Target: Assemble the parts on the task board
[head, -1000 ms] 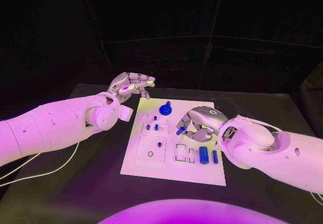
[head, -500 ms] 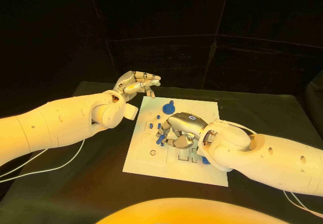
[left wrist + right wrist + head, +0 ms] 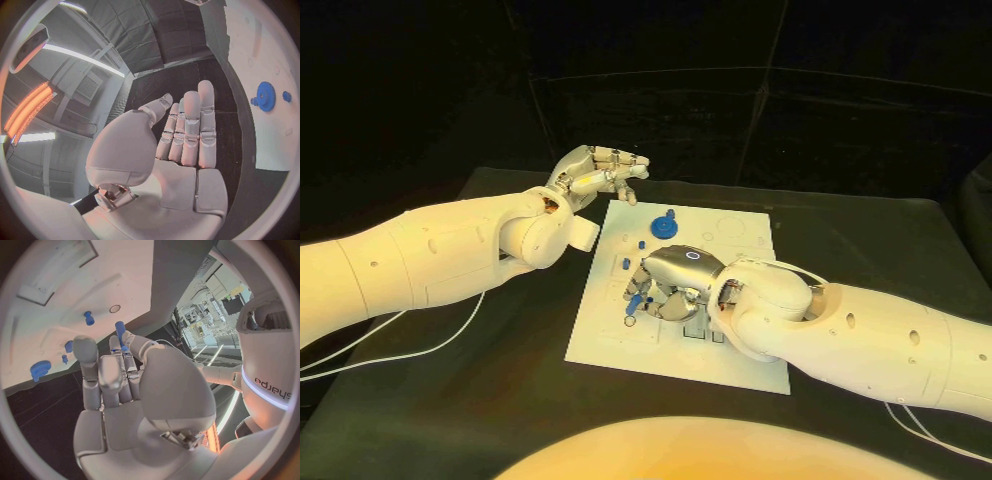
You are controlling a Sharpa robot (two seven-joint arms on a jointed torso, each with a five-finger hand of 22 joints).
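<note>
the right hand (image 3: 678,283) is hovering over the middle of the white flat task board (image 3: 733,232), pinching a small blue peg (image 3: 120,330) between thumb and fingertip. the left hand (image 3: 596,175) is hanging beyond the board's far left corner, fingers straight and together, holding nothing, with a blue gear (image 3: 265,96) near its fingertips.

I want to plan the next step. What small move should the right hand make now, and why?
Probably lower the blue peg a little toward the small ring hole on the task board. The right hand pinches the peg over the board's left part, near that hole, but the peg does not look seated. The left hand waits off the board.
</note>
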